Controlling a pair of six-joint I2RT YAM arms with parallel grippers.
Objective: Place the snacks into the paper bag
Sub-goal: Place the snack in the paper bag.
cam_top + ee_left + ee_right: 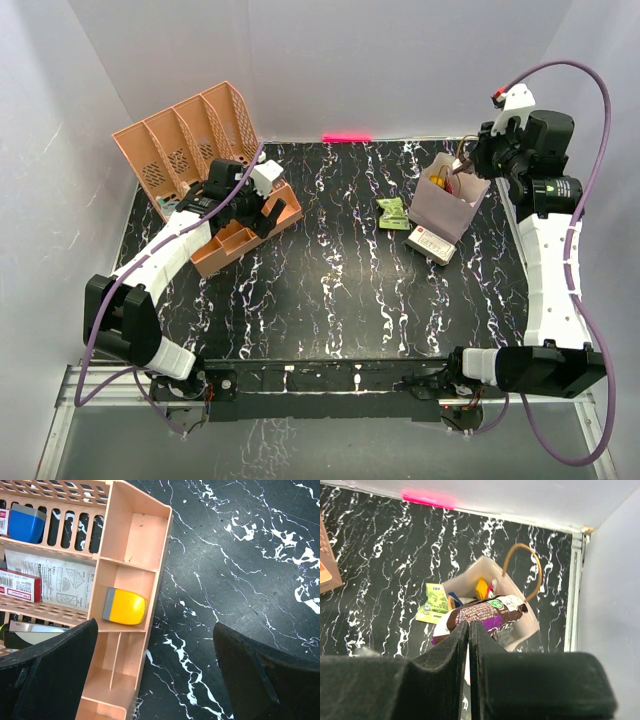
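Observation:
The pale paper bag (445, 203) stands upright at the back right, and its cord handle (522, 570) arches over its mouth. My right gripper (469, 624) hangs just above the bag (527, 625), shut on the edge of a brown and purple snack packet (487, 614) that lies across the opening. Yellow and red snacks (482, 587) show inside the bag. A green packet (393, 213) lies flat on the table left of the bag. My left gripper (155, 670) is open and holds nothing, low over the right edge of the peach divider tray (135, 535).
A white box with a red mark (430, 242) lies in front of the bag. The peach slotted organiser (185, 140) stands at the back left with the divider tray (240, 240) before it. A yellow item (125, 606) lies in one tray compartment. White walls enclose the table.

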